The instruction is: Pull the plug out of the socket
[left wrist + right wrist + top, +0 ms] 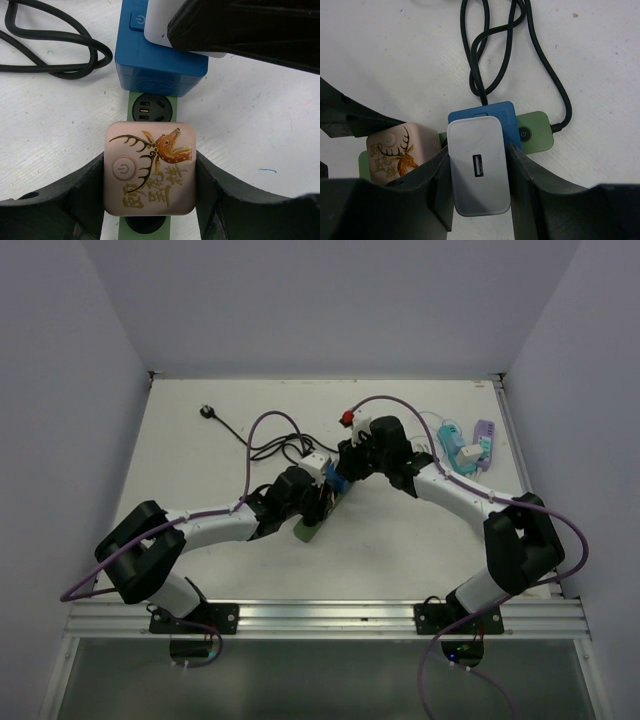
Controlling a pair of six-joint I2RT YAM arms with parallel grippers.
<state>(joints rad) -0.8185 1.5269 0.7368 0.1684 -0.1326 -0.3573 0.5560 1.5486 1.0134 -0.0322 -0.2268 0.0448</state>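
White plug [479, 172] sits squarely between the fingers of the right gripper [479, 192], pinched on both long sides and pulled clear of the blue socket block [495, 112] directly beyond it; left gripper [149, 200] clamps the pink adapter [149, 170] just beside, on the same green strip [535, 132] lying on the bench [395, 50]; withdrawal judged straight back along the right gripper's own axis.

A robotics lab cell: plain lilac walls [320, 300] enclose a white table [180, 450] fronted by an aluminium rail [330, 618].
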